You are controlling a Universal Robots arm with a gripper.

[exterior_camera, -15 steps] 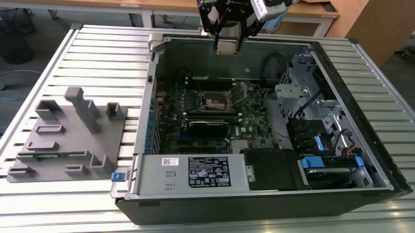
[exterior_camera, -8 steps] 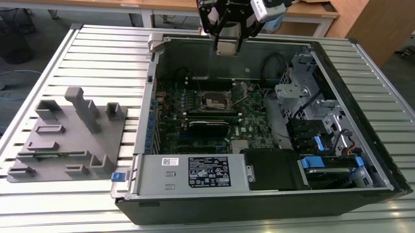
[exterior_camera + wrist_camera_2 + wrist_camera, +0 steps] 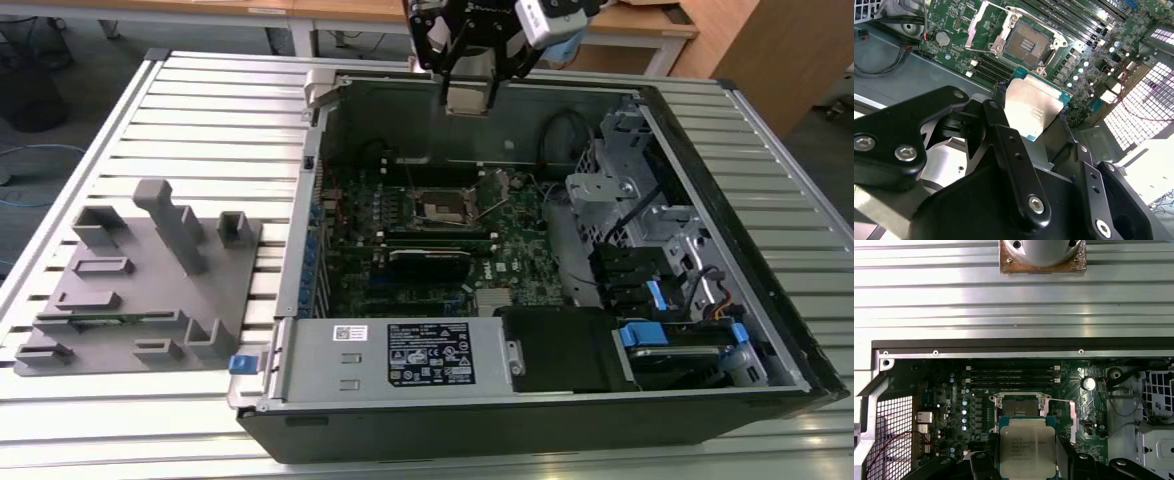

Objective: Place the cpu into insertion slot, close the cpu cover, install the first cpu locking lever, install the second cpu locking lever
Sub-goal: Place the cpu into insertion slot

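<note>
High over the case's far wall, clamped by the gripper (image 3: pixel 470 97) on the cpu (image 3: pixel 1036 100), edges only; light, stiff, probably fragile underneath.

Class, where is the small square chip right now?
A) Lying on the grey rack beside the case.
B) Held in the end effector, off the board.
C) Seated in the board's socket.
B: in the first wrist view the chip sits clamped in the end effector, and the socket beyond it is bare.
</note>
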